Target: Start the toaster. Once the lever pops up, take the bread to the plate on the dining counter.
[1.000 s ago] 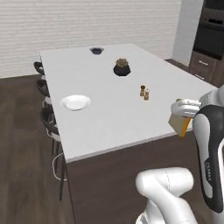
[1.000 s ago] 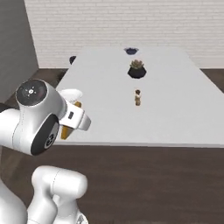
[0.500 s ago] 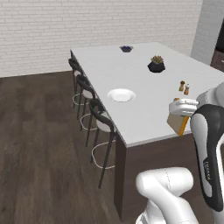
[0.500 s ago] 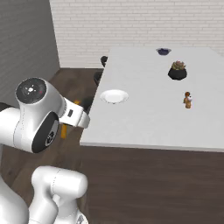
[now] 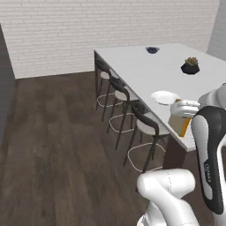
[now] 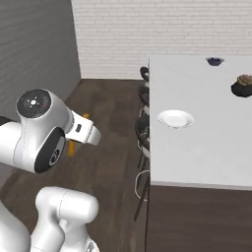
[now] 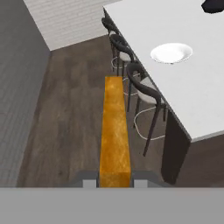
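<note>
We see the bread edge-on in the hand view, a golden-brown slice standing between our two fingers, which are clenched on its lower end from either side. It is carried in the air, over the dark wood floor and off the near side of the surface. In the left base view the bread shows as an orange edge hanging below the white hand, in front of the near corner of the dining counter. In the right base view only a sliver of the bread peeks out behind the arm's forward link, well to the left of the surface.

The plate sits bare on the white top of the dining counter, near its left long edge and well apart from the bread. In the left base view the plate lies just beyond the hand; in the right base view the plate rests close to the surface's left edge.

Farther along the top stand a small dark potted plant and, near the far end, a small dark bowl. Dark stools are lined along the long side of the surface nearest the bread, tucked against it. A white brick wall closes the room behind.
</note>
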